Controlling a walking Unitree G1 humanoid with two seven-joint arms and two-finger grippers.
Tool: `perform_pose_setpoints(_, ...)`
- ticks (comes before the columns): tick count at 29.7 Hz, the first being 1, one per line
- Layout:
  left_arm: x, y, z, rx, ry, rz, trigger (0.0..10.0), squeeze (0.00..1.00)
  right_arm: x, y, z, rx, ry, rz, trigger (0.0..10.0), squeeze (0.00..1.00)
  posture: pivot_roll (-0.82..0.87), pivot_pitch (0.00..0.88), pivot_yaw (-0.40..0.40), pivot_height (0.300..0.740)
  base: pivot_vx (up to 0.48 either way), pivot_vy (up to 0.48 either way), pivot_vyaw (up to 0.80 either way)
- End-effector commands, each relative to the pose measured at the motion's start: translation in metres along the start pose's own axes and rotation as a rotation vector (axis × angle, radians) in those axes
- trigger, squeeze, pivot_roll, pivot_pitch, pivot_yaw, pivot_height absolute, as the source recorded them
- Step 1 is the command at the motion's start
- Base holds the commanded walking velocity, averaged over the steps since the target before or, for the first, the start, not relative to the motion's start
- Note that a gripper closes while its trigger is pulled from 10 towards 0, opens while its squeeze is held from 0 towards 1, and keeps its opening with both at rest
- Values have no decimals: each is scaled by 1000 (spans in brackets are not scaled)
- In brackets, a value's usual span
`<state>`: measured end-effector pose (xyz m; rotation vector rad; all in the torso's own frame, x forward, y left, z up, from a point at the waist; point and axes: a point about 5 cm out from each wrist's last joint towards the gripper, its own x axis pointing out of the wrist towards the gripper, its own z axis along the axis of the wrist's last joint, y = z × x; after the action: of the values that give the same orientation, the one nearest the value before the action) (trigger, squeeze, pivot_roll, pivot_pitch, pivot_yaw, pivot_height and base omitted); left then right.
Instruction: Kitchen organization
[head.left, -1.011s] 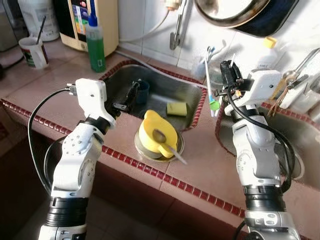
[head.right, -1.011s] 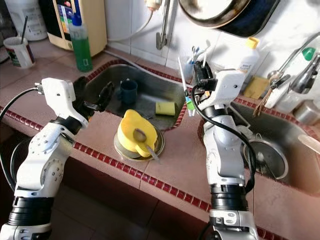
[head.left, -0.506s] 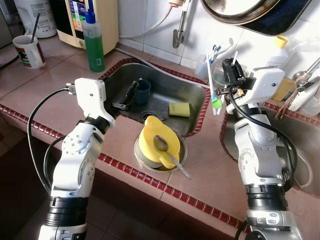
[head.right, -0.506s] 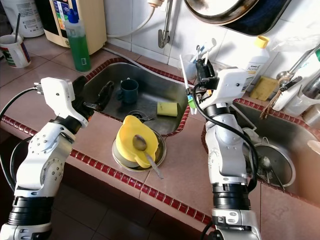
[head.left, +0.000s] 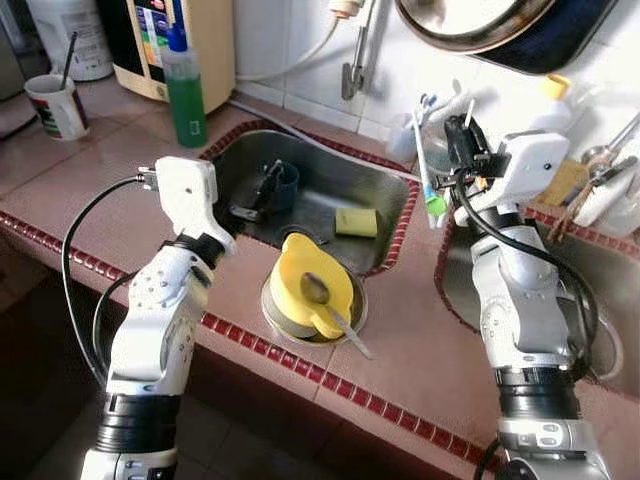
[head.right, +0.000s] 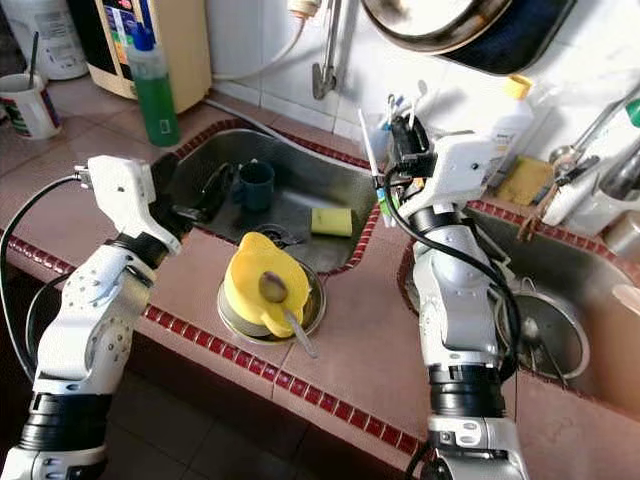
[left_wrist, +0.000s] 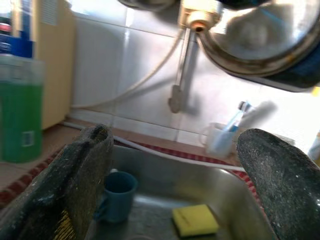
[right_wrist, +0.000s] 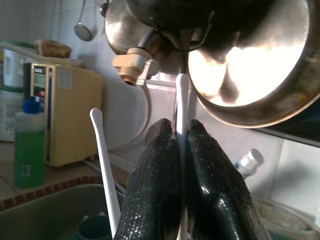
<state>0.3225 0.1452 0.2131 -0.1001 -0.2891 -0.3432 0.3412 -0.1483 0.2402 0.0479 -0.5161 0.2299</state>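
White plastic toothbrush (head.left: 421, 165) with a green head end, pinched between the fingers of my right gripper (right_wrist: 181, 165), held upright at about 1 o'clock from the yellow jug, above the tiled strip between the two sinks. A second white handle (right_wrist: 106, 170) stands just beside the fingers; I can't tell whether it is also clamped. I judge the toothbrush light, stiff and slick, so it could pivot in a pinch: best taken mid-handle, not on the head.

My left gripper (head.left: 258, 195) hangs wide apart and holds nothing, over the left sink (head.left: 385, 190), at 10 o'clock from the jug. Below it sit a blue mug (left_wrist: 118, 195) and a yellow sponge (head.left: 355, 221).

Yellow plastic jug (head.left: 300, 285) sits in a steel bowl (head.left: 272, 305) on the counter's front edge, a spoon (head.left: 330, 305) lying across it. Green dish soap bottle (head.left: 184, 85) stands at 11 o'clock, toothbrush cup (left_wrist: 219, 140) at the wall. Likely next: drop the brush into that cup.
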Motion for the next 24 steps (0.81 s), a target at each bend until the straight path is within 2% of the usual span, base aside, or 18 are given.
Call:
perform_pose_setpoints(1, 3, -6, 1, -7, -5, -17, 10000, 0, 0, -7, 5, -14, -20, -19, 10000, 0, -175, 44, -108, 740, 285, 0, 0)
perform_pose_setpoints(12, 4, -6, 1, -7, -8, -21, 10000, 0, 1, -6, 5, -15, -22, -16, 10000, 0, -174, 44, -108, 740, 289, 0, 0)
perform_pose_setpoints(24, 1, -11, 3, -13, -25, -48, 10000, 0, -2, -7, 1, -14, -2, -10, 10000, 0, -172, 48, -105, 740, 0, 0, 0)
